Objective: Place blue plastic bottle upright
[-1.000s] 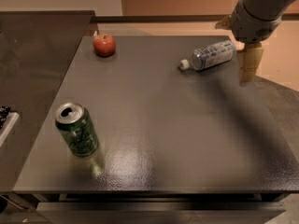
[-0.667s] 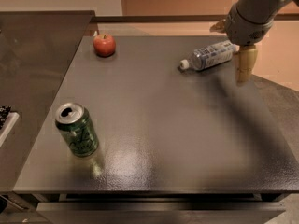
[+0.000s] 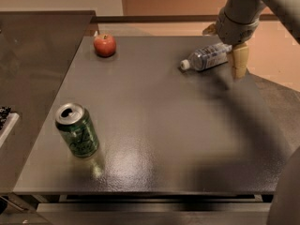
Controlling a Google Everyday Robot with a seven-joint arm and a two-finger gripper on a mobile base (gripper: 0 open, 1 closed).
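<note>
The blue plastic bottle (image 3: 207, 57) lies on its side at the back right of the dark table (image 3: 159, 125), white cap pointing left. My gripper (image 3: 225, 47) hangs over the bottle's base end. One tan finger (image 3: 239, 62) is in front of the base at its right, and the other fingertip (image 3: 209, 30) shows behind the bottle. The fingers are apart, on either side of the bottle's base, and I cannot tell whether they touch it.
A green soda can (image 3: 78, 130) stands upright at the front left. A red apple (image 3: 104, 45) sits at the back left. A darker counter (image 3: 37, 55) adjoins the table on the left. The table's right edge is close behind the bottle.
My gripper has moved slightly left, closing in on the bottle's base end. The bottle, can and apple have not moved.
</note>
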